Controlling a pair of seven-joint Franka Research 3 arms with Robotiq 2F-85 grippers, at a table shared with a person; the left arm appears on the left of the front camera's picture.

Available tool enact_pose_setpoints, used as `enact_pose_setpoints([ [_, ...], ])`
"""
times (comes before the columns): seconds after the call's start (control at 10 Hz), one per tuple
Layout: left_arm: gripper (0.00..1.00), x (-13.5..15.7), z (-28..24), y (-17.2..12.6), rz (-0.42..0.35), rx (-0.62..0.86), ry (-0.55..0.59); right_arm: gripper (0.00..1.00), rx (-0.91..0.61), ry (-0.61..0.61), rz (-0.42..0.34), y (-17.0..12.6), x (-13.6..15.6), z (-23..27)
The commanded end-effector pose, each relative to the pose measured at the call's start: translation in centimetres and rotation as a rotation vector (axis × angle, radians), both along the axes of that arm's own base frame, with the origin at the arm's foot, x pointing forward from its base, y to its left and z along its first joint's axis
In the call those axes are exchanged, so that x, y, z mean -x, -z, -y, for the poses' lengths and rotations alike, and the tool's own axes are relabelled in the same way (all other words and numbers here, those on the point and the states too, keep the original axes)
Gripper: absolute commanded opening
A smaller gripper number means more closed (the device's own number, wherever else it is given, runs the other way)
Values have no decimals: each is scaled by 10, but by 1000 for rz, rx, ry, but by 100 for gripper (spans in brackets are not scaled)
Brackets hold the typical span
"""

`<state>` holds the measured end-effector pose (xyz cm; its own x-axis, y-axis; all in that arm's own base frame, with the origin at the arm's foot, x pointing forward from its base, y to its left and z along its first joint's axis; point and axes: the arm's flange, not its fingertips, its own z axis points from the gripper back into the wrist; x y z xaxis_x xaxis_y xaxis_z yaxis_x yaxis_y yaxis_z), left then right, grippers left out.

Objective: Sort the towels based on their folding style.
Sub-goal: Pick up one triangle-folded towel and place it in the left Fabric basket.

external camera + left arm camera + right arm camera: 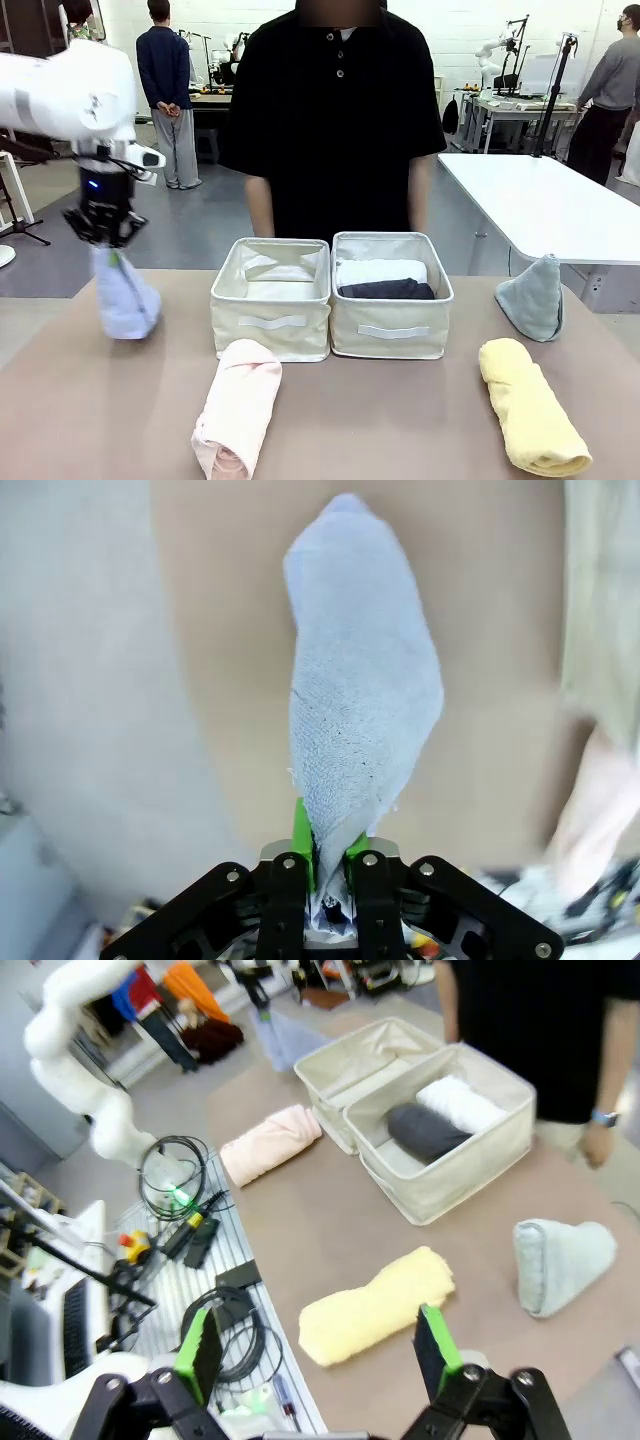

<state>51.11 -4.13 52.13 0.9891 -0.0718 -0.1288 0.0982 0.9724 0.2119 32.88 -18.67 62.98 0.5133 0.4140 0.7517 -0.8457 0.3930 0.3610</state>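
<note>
- Two bins stand side by side, walls touching, at the middle of the brown table [400, 420].
- The right cream fabric bin [390, 335] [460, 1175] holds two towels lying against each other. The white rolled terry towel [380, 270] [458, 1103] is on the far side and the dark grey rolled terry towel [388, 290] [425, 1130] on my side.
- The left cream fabric bin [270, 325] [350, 1060] shows its pale lining and floor.
- I count six towels: four rolls and two cones.
- Two more rolls lie on the table nearer to me than the bins. The pink rolled terry towel [238, 405] [268, 1142] is just in front of the left bin. The yellow rolled terry towel [530, 405] [375, 1305] is off to the right.
- The grey-teal terry towel folded into a cone [533, 297] [560, 1260] stands on its base to the right of the right bin, beyond the yellow roll.
- My left claw [110, 245] [328, 842] is pinched tight on the tip of the light blue terry towel folded into a cone [125, 300] [360, 690]. The cone hangs point-up below it, over the table's left part and well apart from the bins. I cannot tell whether its base touches the table.
- My right claw [320, 1345] is spread wide with nothing in it, held high on my side of the yellow roll.
- A person in a black shirt [335, 110] stands at the far side, behind the bins.
</note>
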Motion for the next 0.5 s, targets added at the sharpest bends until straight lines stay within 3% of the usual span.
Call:
enact_pose_setpoints([
  [0.0, 0, 42, -39, -99, 70, -72, 253, 100, -16, -8, 15, -1, 0, 0],
  [0.2, 0, 74, -60, -166, 169, -36, 426, 100, -16, -8, 15, -1, 0, 0],
  [0.4, 0, 90, -71, -196, 217, 74, 503, 100, -16, -8, 15, -1, 0, 0],
])
